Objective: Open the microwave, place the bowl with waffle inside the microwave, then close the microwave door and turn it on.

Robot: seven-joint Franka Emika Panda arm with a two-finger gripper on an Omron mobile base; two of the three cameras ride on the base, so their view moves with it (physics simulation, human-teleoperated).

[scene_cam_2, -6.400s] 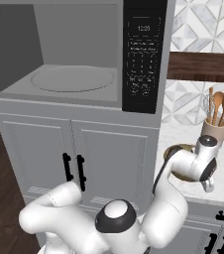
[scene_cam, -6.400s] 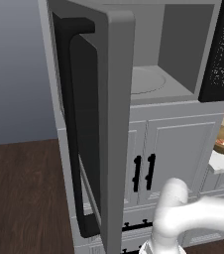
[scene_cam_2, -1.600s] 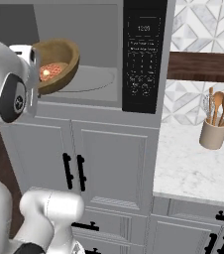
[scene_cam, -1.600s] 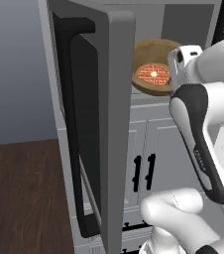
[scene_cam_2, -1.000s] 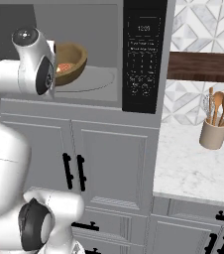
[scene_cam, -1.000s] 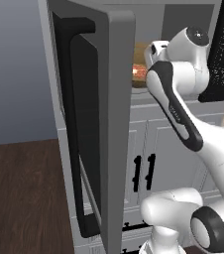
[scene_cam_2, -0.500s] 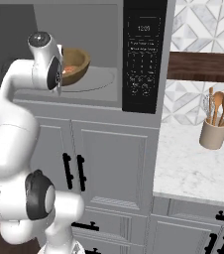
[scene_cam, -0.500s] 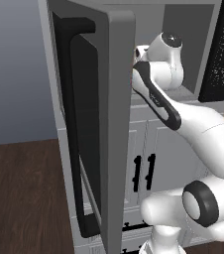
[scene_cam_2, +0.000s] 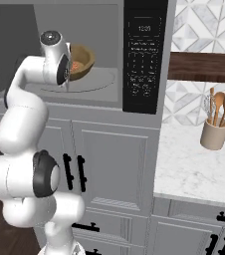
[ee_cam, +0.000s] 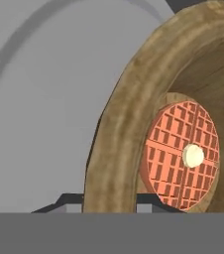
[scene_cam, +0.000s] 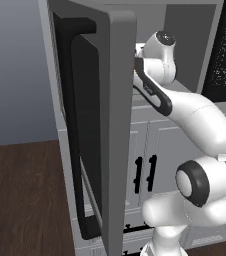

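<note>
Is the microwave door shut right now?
No, the microwave door stands swung wide open in the left base view, and the bowl sits inside the cavity.

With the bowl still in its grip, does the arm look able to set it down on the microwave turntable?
Probably yes: the microwave door stands wide open, and the gripper already holds the bowl inside the cavity, above the bare turntable.

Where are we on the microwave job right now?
Done: the microwave door stands wide open. In hand: the gripper grips the rim of the bowl, waffle inside, holding it tilted within the microwave cavity above the turntable. Left: set the bowl down, let go, pull out, close the door, then start it at the control panel.
</note>
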